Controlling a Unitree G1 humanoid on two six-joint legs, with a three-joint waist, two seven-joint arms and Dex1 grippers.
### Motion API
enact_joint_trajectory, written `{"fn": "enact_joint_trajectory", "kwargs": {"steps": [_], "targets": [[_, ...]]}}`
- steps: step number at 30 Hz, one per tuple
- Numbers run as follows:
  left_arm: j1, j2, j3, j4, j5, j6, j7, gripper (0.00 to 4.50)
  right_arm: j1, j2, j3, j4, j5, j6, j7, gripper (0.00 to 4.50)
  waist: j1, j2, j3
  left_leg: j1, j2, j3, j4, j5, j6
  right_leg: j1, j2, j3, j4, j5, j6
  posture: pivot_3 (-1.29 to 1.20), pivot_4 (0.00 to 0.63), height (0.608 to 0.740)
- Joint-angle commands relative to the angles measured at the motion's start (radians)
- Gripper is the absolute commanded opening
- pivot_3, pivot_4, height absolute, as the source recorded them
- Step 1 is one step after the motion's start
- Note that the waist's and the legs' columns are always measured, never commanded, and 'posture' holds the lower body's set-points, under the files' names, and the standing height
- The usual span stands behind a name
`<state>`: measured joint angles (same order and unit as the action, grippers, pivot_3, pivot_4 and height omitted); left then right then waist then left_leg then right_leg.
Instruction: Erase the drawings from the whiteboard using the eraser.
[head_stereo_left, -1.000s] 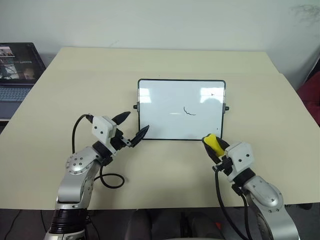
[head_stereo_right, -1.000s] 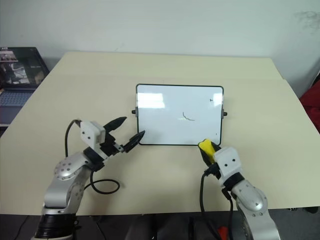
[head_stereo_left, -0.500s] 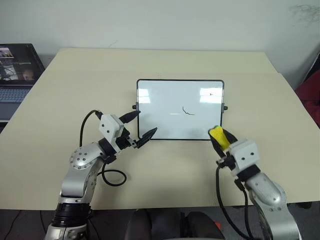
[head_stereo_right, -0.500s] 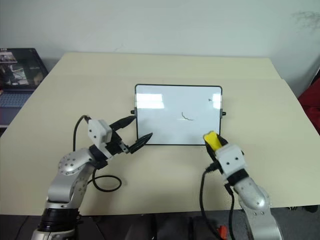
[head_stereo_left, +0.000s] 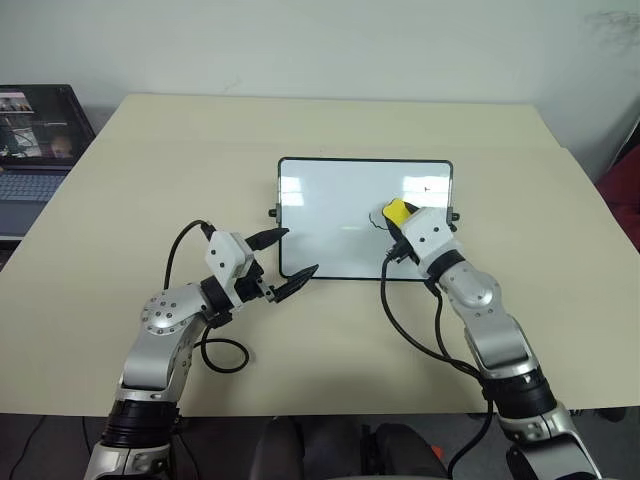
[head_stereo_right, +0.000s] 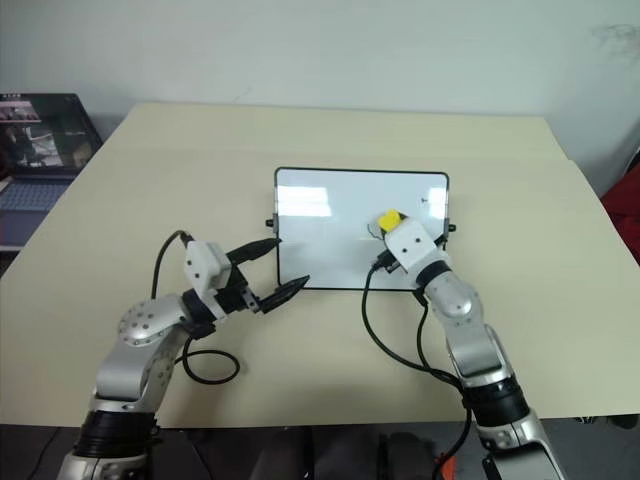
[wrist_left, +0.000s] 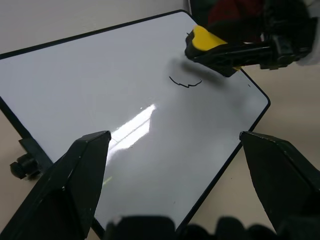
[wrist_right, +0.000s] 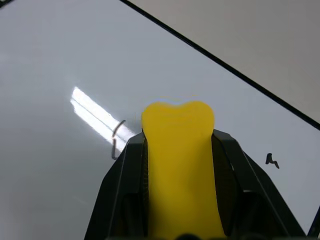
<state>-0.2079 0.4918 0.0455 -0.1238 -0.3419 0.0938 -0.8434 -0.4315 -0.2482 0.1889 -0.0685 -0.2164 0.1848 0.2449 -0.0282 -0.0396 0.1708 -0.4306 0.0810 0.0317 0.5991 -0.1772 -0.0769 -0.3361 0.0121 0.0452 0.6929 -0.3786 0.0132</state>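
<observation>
The whiteboard (head_stereo_left: 320, 205) stands propped up in the middle of the table, black-framed with a knob on each short side. My right gripper (head_stereo_left: 397, 216) is shut on the yellow eraser (head_stereo_left: 396, 210) and holds it over the board's right half. One thin black drawing (wrist_left: 185, 83), a short squiggle, sits just beside the eraser's tip; the right wrist view shows it as a curved line (wrist_right: 116, 137). A tiny dark mark (head_stereo_left: 427, 187) lies near the board's far right corner. My left gripper (head_stereo_left: 298, 252) stands open at the board's near left corner, holding nothing.
A laptop (head_stereo_left: 35, 130) sits off the table's left side. Something red (head_stereo_left: 622, 185) shows at the right edge. Black cables loop from both wrists over the beige table (head_stereo_left: 180, 150) near its front edge.
My right gripper carried the eraser forward and left, from the board's near right corner to over its middle right, next to the squiggle. The left gripper has moved a little to the right.
</observation>
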Motion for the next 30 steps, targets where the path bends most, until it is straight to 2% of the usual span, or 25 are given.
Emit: {"fn": "enact_joint_trajectory", "kwargs": {"steps": [1, 6, 14, 20, 23, 26, 30], "targets": [[-0.021, 0.01, -0.001, -0.015, 0.003, -0.026, -0.01, 4.5, -0.061, 0.019, 0.004, 0.058, -0.012, -0.082, -0.029, 1.32, -0.002, 0.0, 0.0, 0.0, 0.0, 0.0, 0.0, 0.0, 0.0, 0.0, 0.0, 0.0, 0.001, 0.0, 0.0, 0.0, 0.15, 0.74], [-0.023, 0.013, -0.001, -0.016, 0.003, -0.021, -0.018, 4.5, -0.083, 0.061, 0.031, 0.183, -0.007, -0.152, -0.035, 1.32, -0.002, 0.0, 0.0, 0.0, 0.0, 0.0, 0.001, 0.0, 0.0, -0.001, 0.0, 0.0, 0.002, 0.0, 0.0, 0.0, 0.15, 0.74], [-0.021, 0.027, 0.009, -0.022, -0.001, -0.011, -0.028, 4.5, -0.009, 0.136, 0.09, 0.348, 0.012, -0.145, 0.003, 1.32, -0.005, -0.001, -0.001, 0.005, 0.001, -0.001, 0.006, 0.0, 0.001, 0.004, 0.0, 0.0, 0.007, 0.0, 0.0, 0.0, 0.15, 0.74], [-0.016, 0.031, 0.01, -0.026, -0.003, -0.008, -0.026, 4.5, -0.018, 0.145, 0.069, 0.238, 0.028, -0.125, 0.031, 1.32, -0.006, 0.0, 0.0, 0.022, 0.002, -0.002, 0.005, 0.0, 0.001, 0.019, -0.003, 0.0, 0.006, -0.001, 0.001, 0.0, 0.15, 0.74], [-0.018, 0.03, 0.008, -0.023, -0.003, -0.009, -0.024, 4.5, -0.057, 0.137, 0.036, 0.095, 0.046, -0.101, 0.044, 1.32, -0.005, 0.001, 0.001, 0.021, 0.001, -0.002, 0.005, 0.0, 0.002, 0.018, -0.003, 0.0, 0.006, -0.001, 0.001, 0.0, 0.15, 0.74], [-0.019, 0.03, 0.007, -0.021, -0.003, -0.009, -0.024, 4.5, -0.095, 0.12, 0.008, 0.049, 0.042, -0.087, 0.033, 1.32, -0.003, 0.001, 0.001, 0.012, 0.001, -0.002, 0.005, 0.0, 0.002, 0.011, -0.003, 0.0, 0.006, 0.001, -0.001, 0.0, 0.15, 0.74], [-0.018, 0.026, -0.002, -0.02, -0.001, -0.009, -0.026, 4.5, -0.222, 0.06, -0.02, 0.208, -0.01, -0.082, -0.015, 1.32, -0.003, 0.001, 0.001, 0.008, 0.001, 0.0, 0.004, 0.0, 0.001, 0.008, -0.003, 0.0, 0.004, 0.001, -0.001, 0.0, 0.15, 0.74]]}}
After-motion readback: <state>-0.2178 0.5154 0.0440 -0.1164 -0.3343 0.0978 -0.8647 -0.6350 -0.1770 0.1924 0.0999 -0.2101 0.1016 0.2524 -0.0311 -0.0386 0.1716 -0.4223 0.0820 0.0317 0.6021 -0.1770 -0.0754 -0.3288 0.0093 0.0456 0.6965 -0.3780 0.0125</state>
